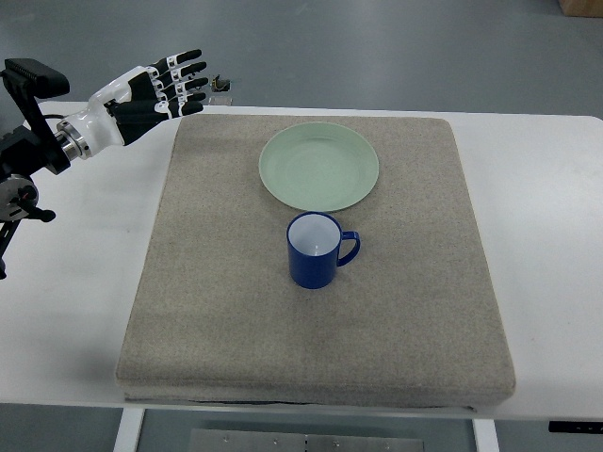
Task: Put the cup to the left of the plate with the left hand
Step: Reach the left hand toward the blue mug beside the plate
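My left hand sits in the upper left of the frame, its arm coming in from the left edge past a black bracket and wrist joint. The hand is white and black, and my fingers are stretched out straight, lying side by side and pointing toward the right. They hold nothing. The fingertips hover just above the upper left corner of the grey mat, near the far edge of the white table. A small dark object lies on the floor just beyond my fingertips; it is too small for me to tell what it is.

Moving right, the mat covers most of the table's middle, a square of coarse grey-beige fabric with rounded edges.

In the upper centre of the frame, on the mat, rests the pale green plate, round and empty.

Just below the plate, close to its lower rim, stands the blue cup. It is upright, white inside, with its handle pointing right. It sits well apart from my hand, toward the centre of the frame, directly below the plate, not left of it.

The right side of the mat and table is bare.
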Controlling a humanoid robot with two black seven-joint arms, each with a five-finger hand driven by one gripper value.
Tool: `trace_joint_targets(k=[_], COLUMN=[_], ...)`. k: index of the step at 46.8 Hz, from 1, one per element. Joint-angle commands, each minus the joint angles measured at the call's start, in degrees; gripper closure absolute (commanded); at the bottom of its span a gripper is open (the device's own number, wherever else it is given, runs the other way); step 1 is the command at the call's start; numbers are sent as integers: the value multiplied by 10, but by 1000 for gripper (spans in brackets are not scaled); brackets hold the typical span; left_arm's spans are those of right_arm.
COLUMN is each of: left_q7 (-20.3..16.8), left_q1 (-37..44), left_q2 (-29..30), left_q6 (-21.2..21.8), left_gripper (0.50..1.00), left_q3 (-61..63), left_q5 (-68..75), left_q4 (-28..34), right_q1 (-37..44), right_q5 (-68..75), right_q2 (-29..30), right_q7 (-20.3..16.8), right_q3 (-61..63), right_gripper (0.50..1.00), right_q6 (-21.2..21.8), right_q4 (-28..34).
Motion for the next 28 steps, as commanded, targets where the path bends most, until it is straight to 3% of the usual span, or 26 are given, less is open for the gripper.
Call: trace_joint_targets(k=[1, 7, 12, 19, 28], left_q7=[-11, -19, -57, -105, -107], left_q1=[21, 59, 101, 128, 145], left_q2=[9, 23, 20, -1, -42], left_q6=[0, 0, 0, 0, 0], left_gripper=[504, 501, 504, 504, 504], left_q3=[2, 18, 20, 40, 47], left_q5=[8, 46, 79, 109, 160], left_q4=[-42, -114, -158, -175, -168], right_q1=[0, 0, 0, 0, 0], right_q5=[0, 0, 0, 0, 0], right_q2=[0, 0, 0, 0, 0], right_q7=[0, 0, 0, 0, 0], right_q3=[0, 0, 0, 0, 0], right_gripper=[566, 566, 566, 566, 566], right_q6=[0, 0, 0, 0, 0], right_q4=[-1, 0, 0, -1, -1])
